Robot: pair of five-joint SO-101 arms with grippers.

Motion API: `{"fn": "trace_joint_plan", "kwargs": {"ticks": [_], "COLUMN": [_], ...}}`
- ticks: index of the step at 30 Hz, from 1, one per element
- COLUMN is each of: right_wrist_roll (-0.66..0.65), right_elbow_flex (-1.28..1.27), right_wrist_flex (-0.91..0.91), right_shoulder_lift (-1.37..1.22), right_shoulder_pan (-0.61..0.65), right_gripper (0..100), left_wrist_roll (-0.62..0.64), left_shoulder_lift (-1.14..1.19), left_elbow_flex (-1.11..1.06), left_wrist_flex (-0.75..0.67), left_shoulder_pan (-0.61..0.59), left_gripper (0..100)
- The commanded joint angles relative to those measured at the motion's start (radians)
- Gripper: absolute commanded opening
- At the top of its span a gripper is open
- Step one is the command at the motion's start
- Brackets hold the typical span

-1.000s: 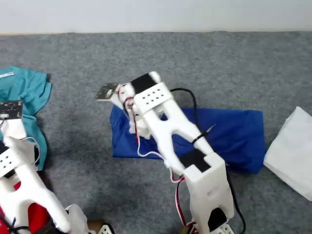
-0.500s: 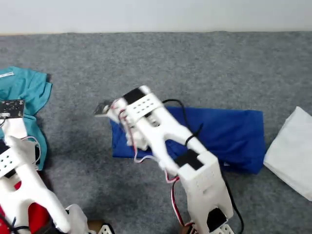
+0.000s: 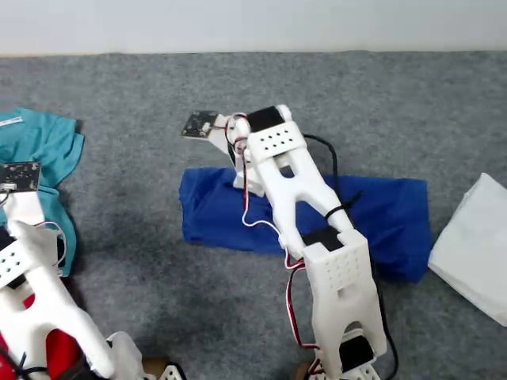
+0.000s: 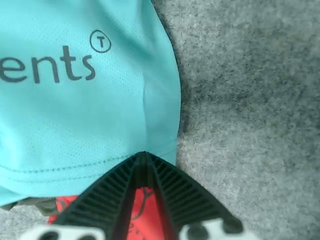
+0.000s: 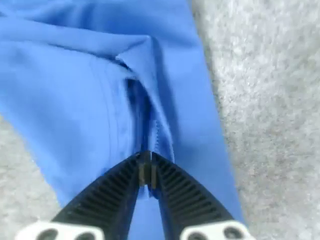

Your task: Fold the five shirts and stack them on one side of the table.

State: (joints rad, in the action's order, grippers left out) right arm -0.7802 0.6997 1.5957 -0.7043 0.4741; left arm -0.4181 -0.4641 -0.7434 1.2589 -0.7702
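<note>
Robotics lab bench, grey felt tabletop [image 3: 412,111], white arms [image 3: 297,190]

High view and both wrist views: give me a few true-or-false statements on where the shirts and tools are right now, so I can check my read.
1. The blue shirt lies on the grey table, between the teal shirt and the white shirt. True.
2. The right tool hangs wide open over bare table. False: its jaws are closed on a fold of the blue shirt.
3. The left tool is at the hem of the teal shirt. True.
4. The white shirt lies on top of the blue shirt. False: it lies beside it, at the table's right edge.
</note>
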Motion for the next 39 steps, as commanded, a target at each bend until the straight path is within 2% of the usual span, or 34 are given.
{"fn": "trace_joint_plan", "kwargs": {"ticks": [1,10,22,29,39], "right_wrist_roll": [-0.008,-0.008,-0.011,-0.009,-0.008], "right_elbow_flex": [0.104,0.107,0.114,0.114,0.114], "right_wrist_flex": [0.085,0.013,-0.34,-0.288,-0.202], "right_shoulder_lift": [0.012,-0.042,-0.22,-0.122,-0.022], "right_shoulder_pan": [0.05,0.099,0.004,0.005,0.045], "right_gripper": [1.4,1.4,1.4,1.4,1.3], "left_wrist_roll": [0.003,0.003,0.003,0.003,0.006], "left_shoulder_lift": [-0.023,-0.023,-0.021,-0.021,-0.029], "left_elbow_flex": [0.005,0.004,0.002,0.002,0.004], "left_wrist_flex": [-0.018,-0.018,-0.031,-0.031,-0.026], "left_shoulder_pan": [0.006,0.006,0.006,0.011,0.092], "left_gripper": [0,0,0,0,0]}}
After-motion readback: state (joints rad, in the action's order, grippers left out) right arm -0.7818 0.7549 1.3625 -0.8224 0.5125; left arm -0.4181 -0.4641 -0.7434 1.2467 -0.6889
